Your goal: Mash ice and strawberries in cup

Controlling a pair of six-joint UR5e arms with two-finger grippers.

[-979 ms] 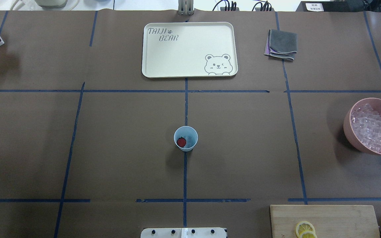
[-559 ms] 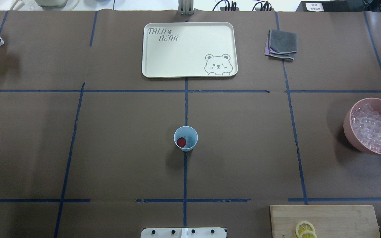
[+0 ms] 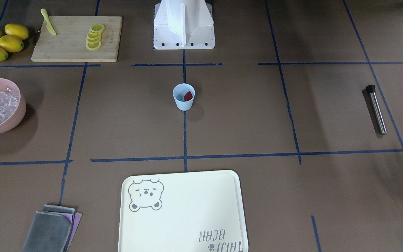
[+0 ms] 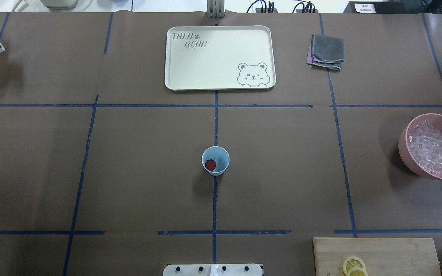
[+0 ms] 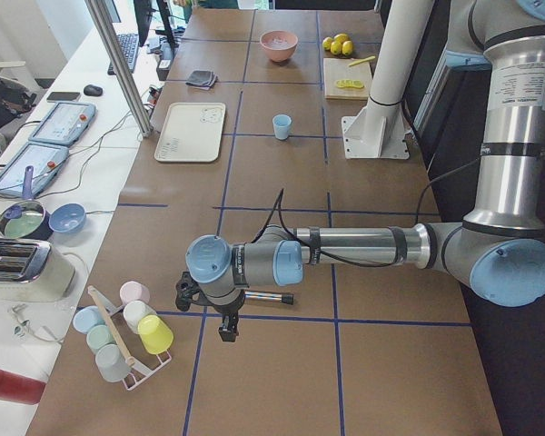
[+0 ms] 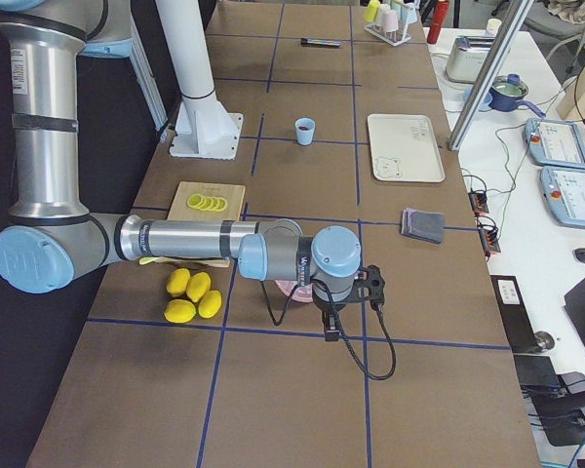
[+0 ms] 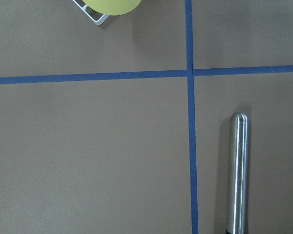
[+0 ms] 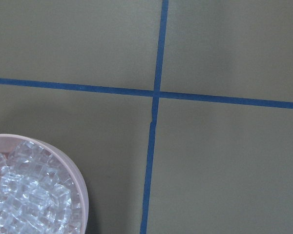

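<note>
The pale-blue cup (image 4: 215, 161) stands upright at the table's middle and also shows in the front view (image 3: 184, 97). A dark-red strawberry (image 4: 210, 165) lies inside it beside some pale ice (image 4: 220, 162). More ice cubes (image 4: 432, 147) fill the pink bowl (image 4: 407, 153) at the right edge. My left gripper (image 5: 225, 329) hangs over the table's far left end, next to a steel rod (image 5: 268, 297). My right gripper (image 6: 330, 330) hangs near the pink bowl. Both show only in side views, so I cannot tell if they are open or shut.
The steel rod with a black end (image 3: 376, 108) lies at the robot's left. A cream bear tray (image 4: 221, 57) and a folded grey cloth (image 4: 326, 51) sit at the back. A cutting board (image 3: 77, 38) holds lemon slices, with whole lemons (image 3: 2, 42) beside it. A cup rack (image 5: 127, 336) stands far left.
</note>
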